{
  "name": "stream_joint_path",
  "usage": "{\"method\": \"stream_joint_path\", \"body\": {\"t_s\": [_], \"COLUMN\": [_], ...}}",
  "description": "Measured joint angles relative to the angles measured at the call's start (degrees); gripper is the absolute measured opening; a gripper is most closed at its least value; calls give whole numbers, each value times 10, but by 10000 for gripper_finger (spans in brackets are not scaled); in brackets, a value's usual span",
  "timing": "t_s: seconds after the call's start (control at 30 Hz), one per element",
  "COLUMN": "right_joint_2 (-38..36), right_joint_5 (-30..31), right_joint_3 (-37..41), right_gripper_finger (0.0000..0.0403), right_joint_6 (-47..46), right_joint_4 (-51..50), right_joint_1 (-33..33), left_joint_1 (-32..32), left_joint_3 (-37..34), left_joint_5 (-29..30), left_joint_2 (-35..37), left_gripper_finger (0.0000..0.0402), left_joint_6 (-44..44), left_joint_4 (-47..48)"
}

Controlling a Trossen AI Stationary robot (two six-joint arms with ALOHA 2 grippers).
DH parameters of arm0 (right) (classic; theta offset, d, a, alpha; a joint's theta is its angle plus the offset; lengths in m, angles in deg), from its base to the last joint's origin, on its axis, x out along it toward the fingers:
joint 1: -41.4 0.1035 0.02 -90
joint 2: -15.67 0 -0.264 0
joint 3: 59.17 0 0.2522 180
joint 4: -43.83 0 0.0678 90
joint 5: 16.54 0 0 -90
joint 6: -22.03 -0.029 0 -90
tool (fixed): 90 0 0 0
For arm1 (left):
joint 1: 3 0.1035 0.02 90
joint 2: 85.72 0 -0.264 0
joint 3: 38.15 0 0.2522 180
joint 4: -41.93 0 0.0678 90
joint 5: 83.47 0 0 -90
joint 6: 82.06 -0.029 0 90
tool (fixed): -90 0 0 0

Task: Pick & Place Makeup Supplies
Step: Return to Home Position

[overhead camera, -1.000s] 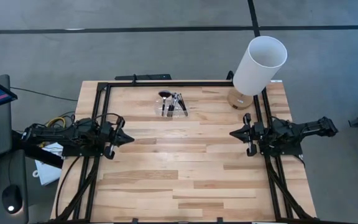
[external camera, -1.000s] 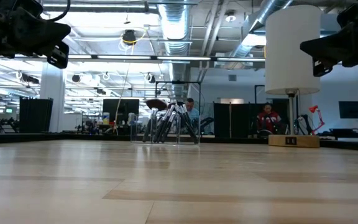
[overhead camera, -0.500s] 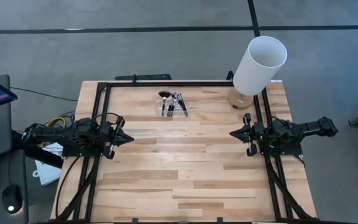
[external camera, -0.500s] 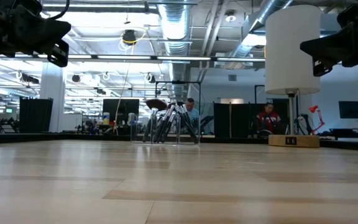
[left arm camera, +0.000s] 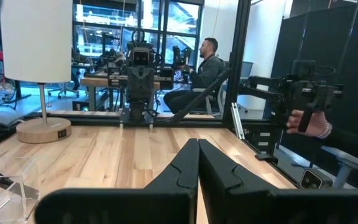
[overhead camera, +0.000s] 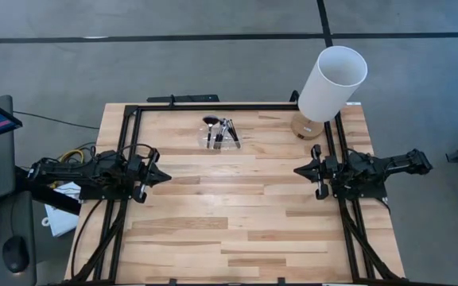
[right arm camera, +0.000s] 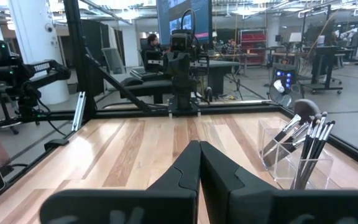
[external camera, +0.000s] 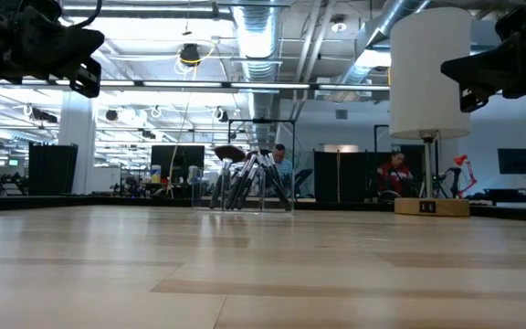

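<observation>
Several slim black-handled makeup brushes (overhead camera: 221, 131) stand leaning in a small clear plastic holder (overhead camera: 210, 141) at the table's far middle; they also show in the low view (external camera: 249, 178) and the right wrist view (right arm camera: 308, 146), one with a fluffy dark head (right arm camera: 304, 109). My left gripper (overhead camera: 168, 177) hovers shut and empty over the table's left side, its shut fingers in its wrist view (left arm camera: 197, 163). My right gripper (overhead camera: 296, 170) hovers shut and empty over the right side, also in its wrist view (right arm camera: 199, 163). Both point toward the table's middle.
A tall white cylinder lamp (overhead camera: 331, 83) on a round wooden base (overhead camera: 307, 127) stands at the far right corner. A black frame (overhead camera: 213, 106) runs along the table's edges. People sit in the room beyond the table (external camera: 393, 174).
</observation>
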Motion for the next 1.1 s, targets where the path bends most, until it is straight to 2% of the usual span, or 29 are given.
{"method": "stream_joint_path", "body": {"t_s": [0.27, 0.53, 1.1], "right_joint_2": [0, 0, 0], "right_joint_5": [0, 0, 0], "right_joint_3": [0, 0, 0], "right_gripper_finger": [0, 0, 0], "right_joint_6": [-1, -109, -110], "right_joint_4": [0, 0, 0], "right_joint_1": [0, 2, 2], "left_joint_1": [0, 0, 0], "left_joint_3": [0, 0, 0], "left_joint_5": [0, 0, 0], "left_joint_2": [0, 0, 0], "left_gripper_finger": [6, 6, 6], "left_joint_6": [0, 0, 0], "left_joint_4": [-2, -2, -6]}}
